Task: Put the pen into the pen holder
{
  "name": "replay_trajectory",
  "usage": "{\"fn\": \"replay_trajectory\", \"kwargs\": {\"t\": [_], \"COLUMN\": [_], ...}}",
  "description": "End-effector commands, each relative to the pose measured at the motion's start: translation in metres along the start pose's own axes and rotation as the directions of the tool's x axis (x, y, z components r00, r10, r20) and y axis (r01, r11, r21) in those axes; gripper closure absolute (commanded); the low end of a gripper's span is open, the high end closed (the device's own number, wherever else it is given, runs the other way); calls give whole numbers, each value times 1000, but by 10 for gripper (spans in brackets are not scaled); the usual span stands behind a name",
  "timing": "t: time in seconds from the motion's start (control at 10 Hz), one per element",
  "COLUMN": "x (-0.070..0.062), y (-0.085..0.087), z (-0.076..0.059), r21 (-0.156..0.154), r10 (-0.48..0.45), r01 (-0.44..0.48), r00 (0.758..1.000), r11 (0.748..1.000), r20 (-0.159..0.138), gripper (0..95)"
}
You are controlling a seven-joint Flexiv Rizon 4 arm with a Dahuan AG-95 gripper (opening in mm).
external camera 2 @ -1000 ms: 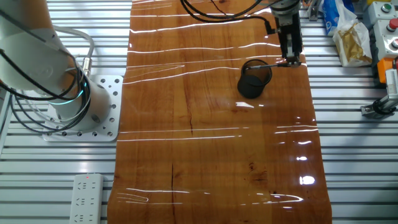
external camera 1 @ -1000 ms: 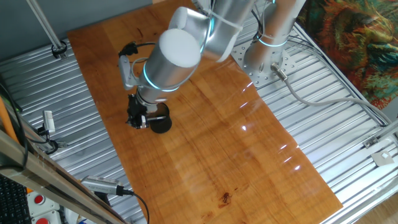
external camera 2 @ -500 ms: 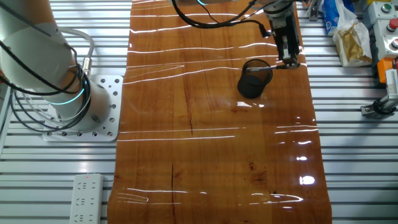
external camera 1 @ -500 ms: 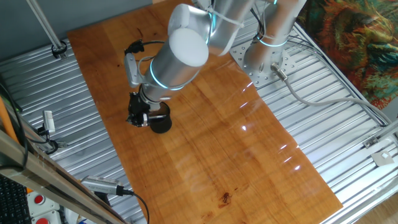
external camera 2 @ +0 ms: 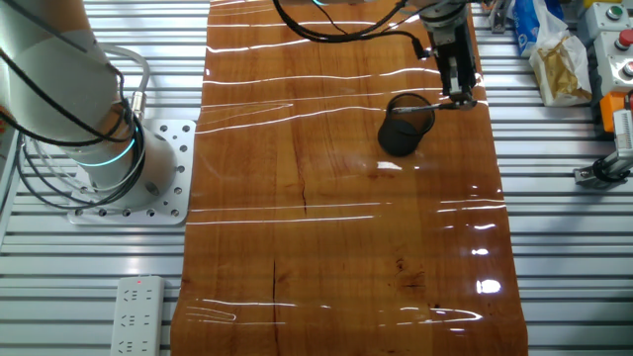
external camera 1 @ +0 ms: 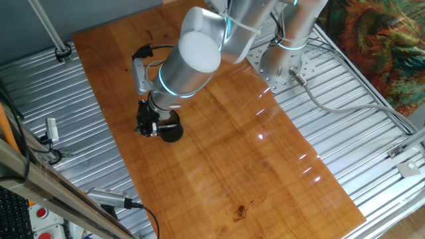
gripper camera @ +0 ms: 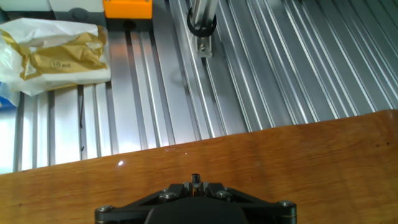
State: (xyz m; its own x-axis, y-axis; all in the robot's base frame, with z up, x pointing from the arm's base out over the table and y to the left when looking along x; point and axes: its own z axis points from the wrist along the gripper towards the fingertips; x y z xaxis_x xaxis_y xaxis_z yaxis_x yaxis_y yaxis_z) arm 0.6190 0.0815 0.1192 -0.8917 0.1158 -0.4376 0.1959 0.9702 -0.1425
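Beside the pen holder [external camera 2: 404,127], the gripper [external camera 2: 461,97] pinches the pen [external camera 2: 447,103].

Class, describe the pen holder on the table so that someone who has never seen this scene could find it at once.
Look at the long wooden board lying on the ribbed metal table. Near one long edge of it, right beside the lowered gripper, stands the pen holder. It is a short, round, dark cup with a black rim, the only free-standing object on the wood.
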Motion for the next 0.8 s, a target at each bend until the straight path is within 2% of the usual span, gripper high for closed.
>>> {"fn": "replay_trajectory", "kwargs": {"t": [0.1,0.3,0.6,0.8], "x": [-1,-2,-2,-2], "y": [-2,-2,-2,-2], "z": [-6,-8,-9,-10], "r21": [-1,-9,-48,-54], "r10": [3,-9,-16,-13], "r01": [-3,9,16,12], "r00": [1000,1000,1000,999], "r11": [1000,1000,999,998], "r20": [15,16,2,-31], "gripper": [950,570,0,0]}}
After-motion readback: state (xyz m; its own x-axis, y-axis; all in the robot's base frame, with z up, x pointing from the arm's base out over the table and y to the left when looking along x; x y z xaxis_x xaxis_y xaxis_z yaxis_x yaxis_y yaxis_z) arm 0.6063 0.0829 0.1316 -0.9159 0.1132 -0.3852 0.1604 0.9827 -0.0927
